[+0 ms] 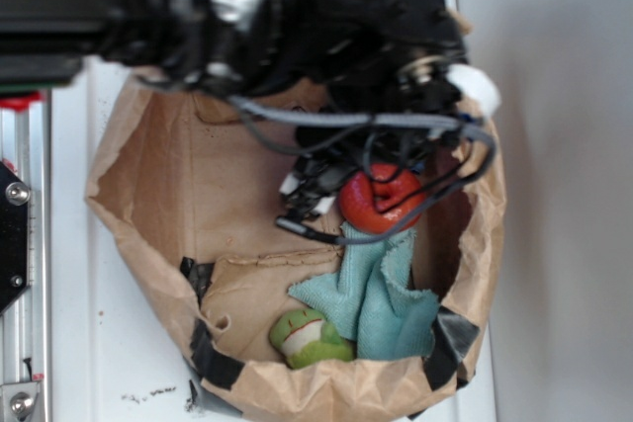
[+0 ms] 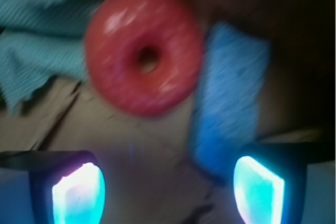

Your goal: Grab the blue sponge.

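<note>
Fingertips are glowing cyan at the bottom of the wrist view, one at each lower corner, so the end effector (image 2: 168, 190) is standing wide open with nothing between its pads. Just beyond the right-hand fingertip (image 2: 258, 190) the blue sponge (image 2: 231, 98) is lying on the brown paper floor, its long axis running away from the camera and leaning slightly rightward at the far end; its near end is sitting just inside that finger, so the sponge is lying ahead and off to the right of the gap's centre. I am judging that the coming move is calling for a shift to the right and forward before closing. Touching or nearly touching the sponge's left edge, the orange ring (image 2: 144, 51) is sitting farther left, and beyond that the teal cloth (image 2: 37, 35) is bunching into the far left corner. The exterior view is showing the paper bag (image 1: 138, 205) on the white counter (image 1: 79, 343), the cloth and a green toy (image 1: 309, 338), but the arm is hiding the sponge there entirely.
</note>
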`<control>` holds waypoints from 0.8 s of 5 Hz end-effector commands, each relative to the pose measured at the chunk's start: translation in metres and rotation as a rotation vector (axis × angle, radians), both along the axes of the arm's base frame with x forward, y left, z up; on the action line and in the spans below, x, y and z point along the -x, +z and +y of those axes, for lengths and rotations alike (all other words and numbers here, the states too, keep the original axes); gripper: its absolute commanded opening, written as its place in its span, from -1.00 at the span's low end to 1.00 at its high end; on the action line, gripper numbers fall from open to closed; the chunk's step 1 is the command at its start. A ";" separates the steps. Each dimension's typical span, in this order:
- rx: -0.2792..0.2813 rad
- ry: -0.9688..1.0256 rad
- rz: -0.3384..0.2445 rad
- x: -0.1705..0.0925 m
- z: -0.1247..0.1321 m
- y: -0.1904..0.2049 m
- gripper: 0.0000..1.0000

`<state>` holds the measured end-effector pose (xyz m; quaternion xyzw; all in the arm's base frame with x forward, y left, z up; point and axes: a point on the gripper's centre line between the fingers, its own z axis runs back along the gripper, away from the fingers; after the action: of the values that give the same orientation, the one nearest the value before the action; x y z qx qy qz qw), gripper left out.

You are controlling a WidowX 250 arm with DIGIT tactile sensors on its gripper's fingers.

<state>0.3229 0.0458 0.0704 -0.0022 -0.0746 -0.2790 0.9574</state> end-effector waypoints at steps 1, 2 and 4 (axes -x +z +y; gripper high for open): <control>-0.002 -0.040 -0.067 -0.035 -0.006 0.008 1.00; -0.003 -0.049 -0.074 -0.042 -0.012 0.001 1.00; -0.044 -0.052 -0.095 -0.043 -0.021 -0.008 1.00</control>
<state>0.3548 0.0423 0.0502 0.0182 -0.0865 -0.2958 0.9511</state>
